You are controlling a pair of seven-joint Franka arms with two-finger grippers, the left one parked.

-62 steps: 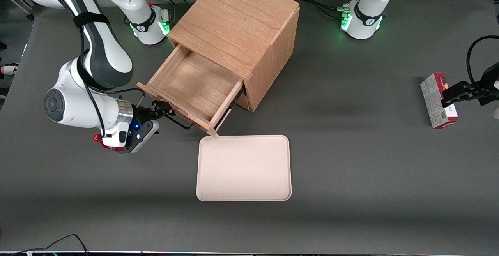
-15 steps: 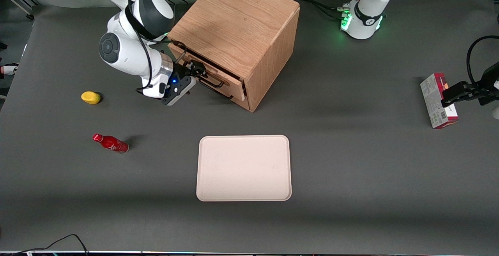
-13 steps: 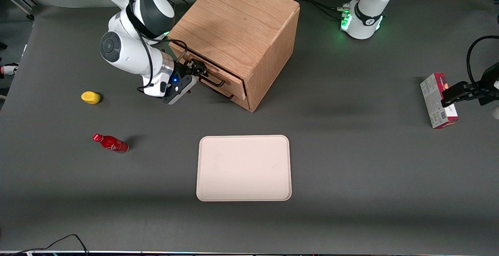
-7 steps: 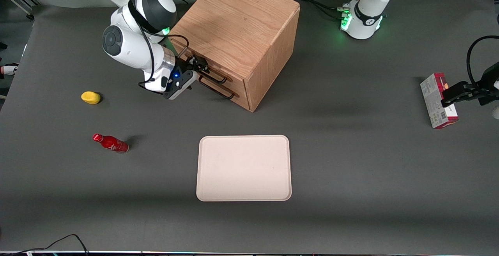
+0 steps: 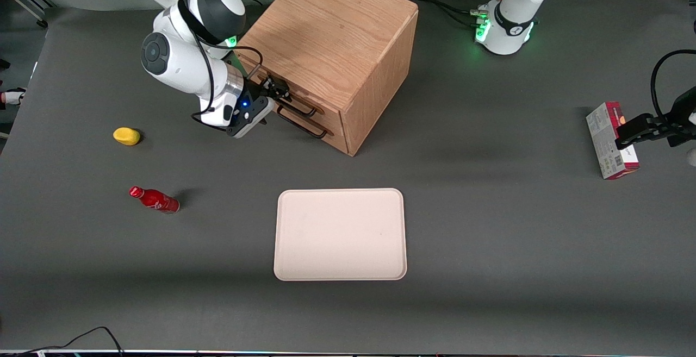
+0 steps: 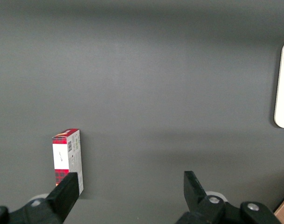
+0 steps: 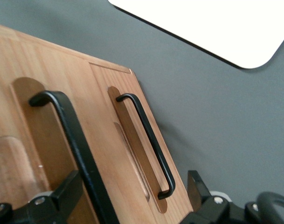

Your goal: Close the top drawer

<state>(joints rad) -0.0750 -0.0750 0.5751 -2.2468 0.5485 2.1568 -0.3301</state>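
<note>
My fingers stand wide apart in front of the wooden cabinet, level with its upper part. The thin black handle of the top drawer runs through the gap between them, close beside one finger and clear of the other. I grip nothing. The top drawer sits pushed in, its front level with the cabinet's face. The lower drawer's handle lies just beside it. On the bench, nearer the front camera than the cabinet, lies a pale tray. A red bottle lies on its side and a small yellow object sits toward my end of the bench. A red and white box lies toward the parked arm's end.
</note>
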